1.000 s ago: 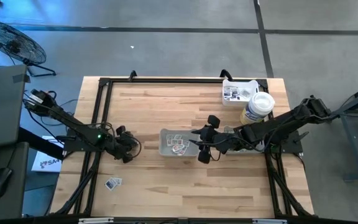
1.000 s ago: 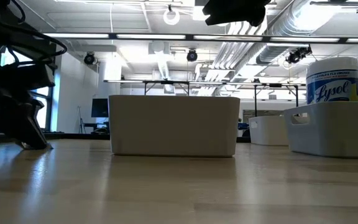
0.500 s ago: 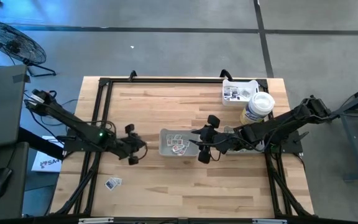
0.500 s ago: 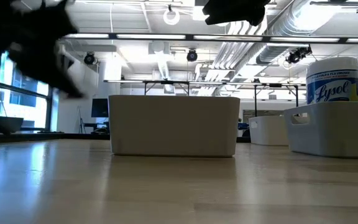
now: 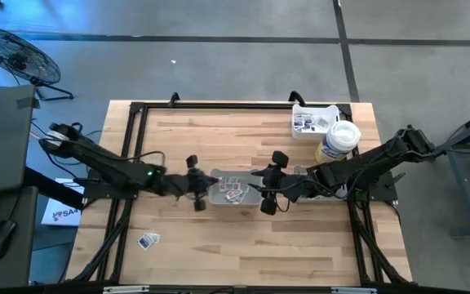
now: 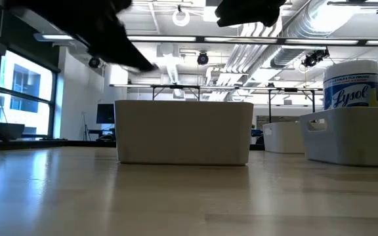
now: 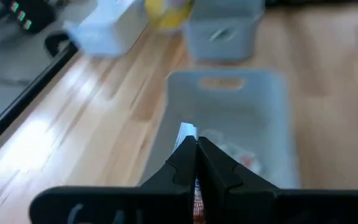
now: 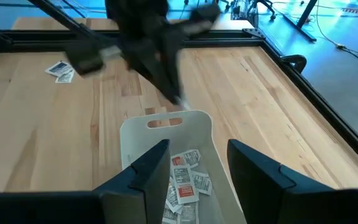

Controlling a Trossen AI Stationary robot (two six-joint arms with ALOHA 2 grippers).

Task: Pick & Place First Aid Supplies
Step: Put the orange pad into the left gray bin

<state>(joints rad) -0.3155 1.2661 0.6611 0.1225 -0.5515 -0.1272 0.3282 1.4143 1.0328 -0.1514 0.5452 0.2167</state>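
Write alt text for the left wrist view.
The left gripper, jaws shut on a small white packet, hangs above the near rim of a grey tray that holds more packets. Beyond it on the wooden table stand another grey tray and a white one.

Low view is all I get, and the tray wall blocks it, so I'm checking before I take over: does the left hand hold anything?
Observer: Yes. The left hand is shut on a packet, at the left end of the middle tray.
Operator: Is anything in that tray?
Observer: Several packets lie in it.
Operator: And the right hand?
Observer: The right hand is open above the tray's other end, holding nothing.
Operator: Are any out on the table?
Observer: A few loose packets lie near the front left of the table.
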